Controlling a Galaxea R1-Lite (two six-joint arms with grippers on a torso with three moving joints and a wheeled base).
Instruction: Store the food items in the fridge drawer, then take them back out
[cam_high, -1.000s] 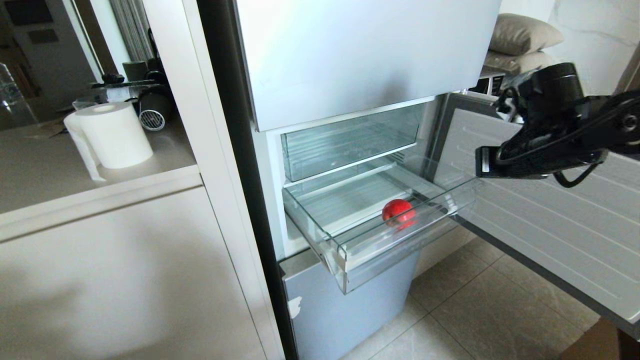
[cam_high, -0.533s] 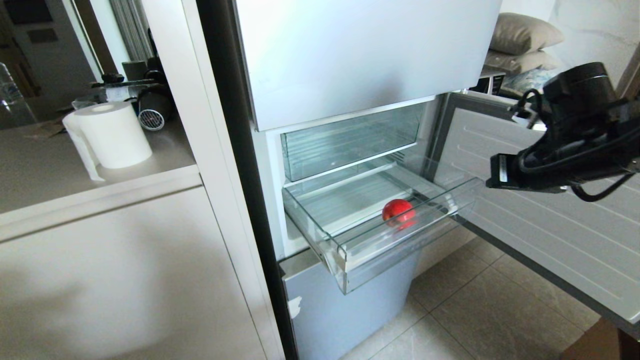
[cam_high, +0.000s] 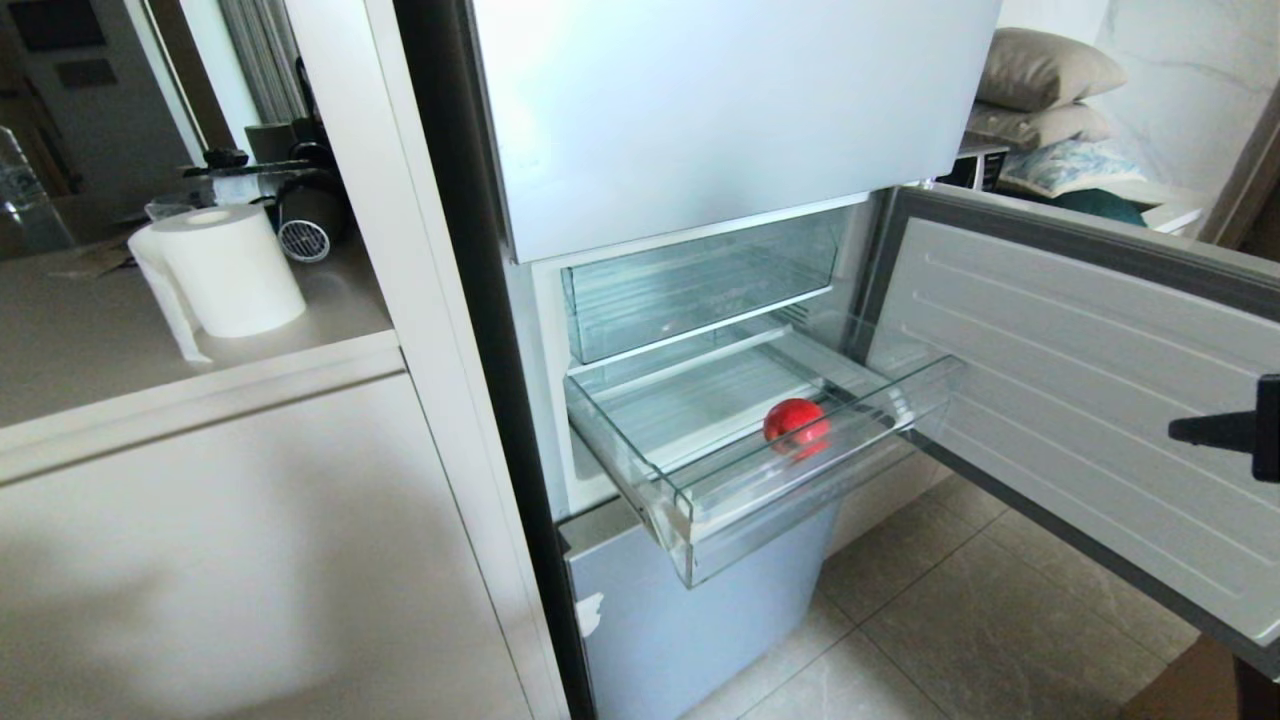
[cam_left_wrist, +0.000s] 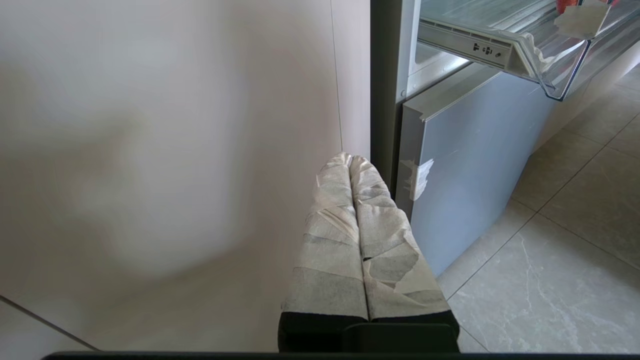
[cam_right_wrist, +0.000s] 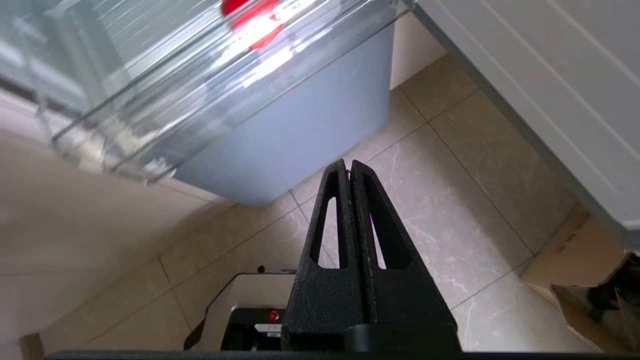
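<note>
The fridge drawer (cam_high: 800, 478) is clear plastic and stands pulled out of the open fridge. One round red food item (cam_high: 797, 420) lies in it near the front right; it also shows through the drawer (cam_right_wrist: 165, 115) as a red food item (cam_right_wrist: 248, 12) in the right wrist view. My right gripper (cam_right_wrist: 348, 167) is shut and empty. It hangs over the floor tiles, below and in front of the drawer, and only a black tip of that arm (cam_high: 1225, 431) shows at the head view's right edge. My left gripper (cam_left_wrist: 350, 160), its fingers wrapped in tape, is shut and parked low beside the cabinet.
The fridge door (cam_high: 1080, 400) stands open to the right. A second clear drawer (cam_high: 700, 285) sits closed above. A paper roll (cam_high: 225, 270) stands on the counter at left. A cardboard box (cam_right_wrist: 590, 270) lies on the floor under the door. My base (cam_right_wrist: 240, 310) is below.
My right arm has drawn back from beside the drawer, moving right and down until it is almost out of the head view. The red item and the drawer have not moved.
</note>
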